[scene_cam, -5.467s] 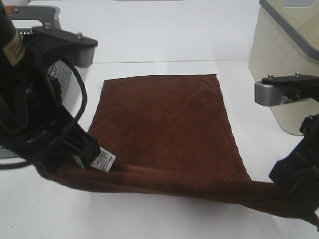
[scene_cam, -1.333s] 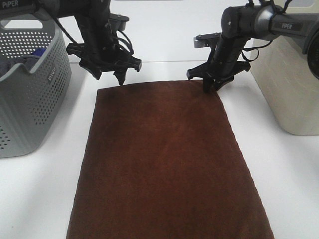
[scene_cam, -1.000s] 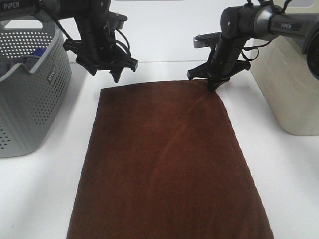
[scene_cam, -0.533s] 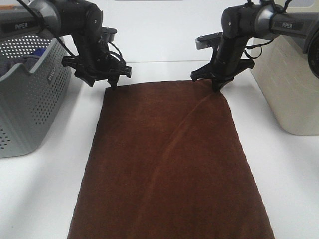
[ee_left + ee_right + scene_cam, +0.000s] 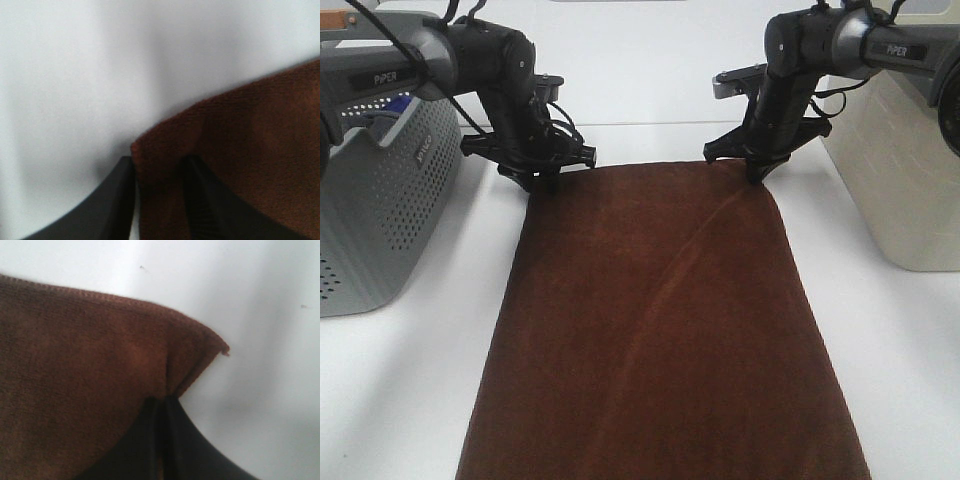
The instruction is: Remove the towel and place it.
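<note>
The dark brown towel [image 5: 660,320] lies spread flat on the white table, running from the far middle to the near edge, with a diagonal crease. My left gripper [image 5: 542,183] is down on its far left corner. In the left wrist view its fingers [image 5: 117,200] stand a little apart with the corner [image 5: 160,170] between them. My right gripper [image 5: 757,175] is at the far right corner. In the right wrist view it [image 5: 162,405] is shut tight on the pinched, hemmed corner [image 5: 195,355]. No white tag shows.
A grey perforated basket [image 5: 380,210] holding a blue cloth [image 5: 400,102] stands at the left, close to my left arm. A beige bin [image 5: 895,170] stands at the right, just beyond my right arm. White table shows on both sides of the towel.
My left gripper moved forward and down onto the far left corner. The right gripper moved forward and down to its corner and a diagonal crease formed.
</note>
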